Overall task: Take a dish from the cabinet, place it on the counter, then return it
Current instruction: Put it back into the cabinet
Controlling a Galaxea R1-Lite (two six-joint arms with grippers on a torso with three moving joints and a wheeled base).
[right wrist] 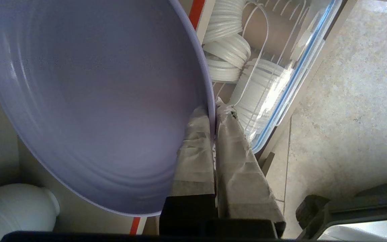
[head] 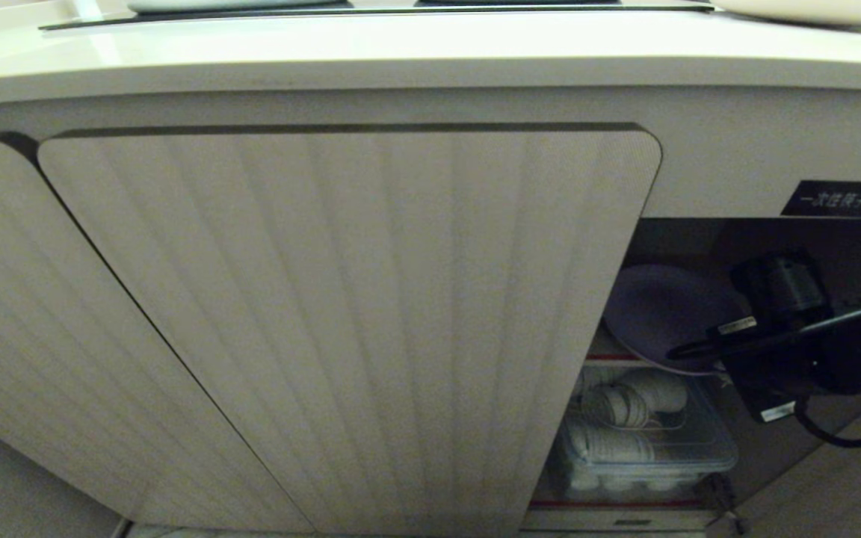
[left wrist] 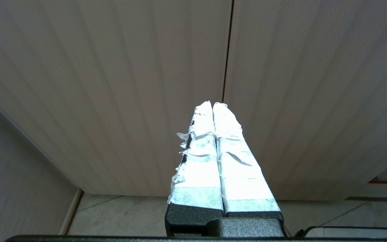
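Observation:
The lavender dish (head: 658, 310) is tilted up on edge in the open right compartment of the cabinet (head: 341, 321). My right gripper (head: 699, 350) reaches in from the right and is shut on the dish's rim. In the right wrist view the dish (right wrist: 96, 101) fills the left half of the frame, with the rim pinched between the taped fingers of the right gripper (right wrist: 213, 111). My left gripper (left wrist: 212, 105) is shut on nothing, parked facing the ribbed cabinet doors (left wrist: 113, 84). The cream counter (head: 400, 52) runs above the cabinet.
A clear lidded container (head: 647, 441) of white dishware sits on the shelf below the dish. A white jar (right wrist: 15, 208) stands beside the dish. The ribbed door (head: 602, 299) borders the opening on its left. A black label (head: 834, 198) sits above the opening, and a black cooktop panel (head: 371, 11) is set into the counter.

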